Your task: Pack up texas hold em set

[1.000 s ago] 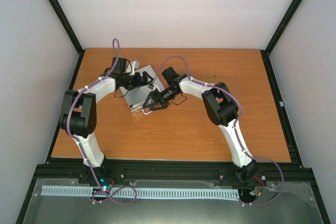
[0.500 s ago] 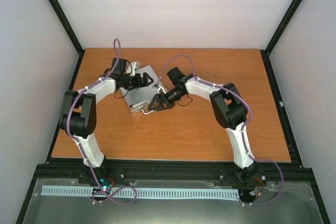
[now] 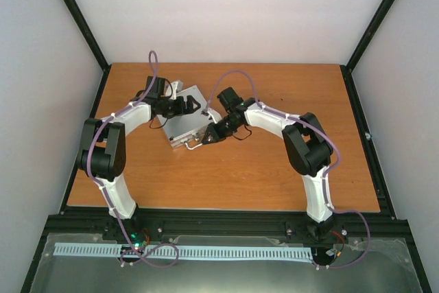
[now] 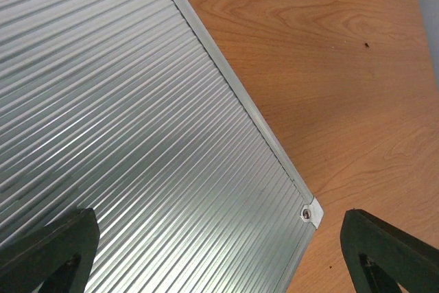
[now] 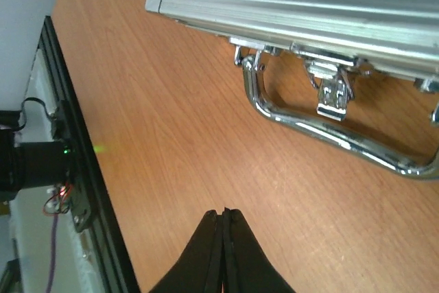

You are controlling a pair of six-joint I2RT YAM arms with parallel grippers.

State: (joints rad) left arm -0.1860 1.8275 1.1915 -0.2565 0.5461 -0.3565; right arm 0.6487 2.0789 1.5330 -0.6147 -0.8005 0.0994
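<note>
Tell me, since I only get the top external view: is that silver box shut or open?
Observer: Shut. The right wrist view looks at the front edge of the case, and the lid sits down on the base.
Operator: Is there anything to carry it by?
Observer: Yes, a chrome handle sticks out from that edge, low over the table, with a small latch inside its loop. I cannot tell whether the latch is fastened.
Operator: And what are the jaws doing?
Observer: The right jaws are pressed together in front of the handle, apart from it. The left jaws are spread wide above the ribbed lid, near its riveted corner, holding nothing.
</note>
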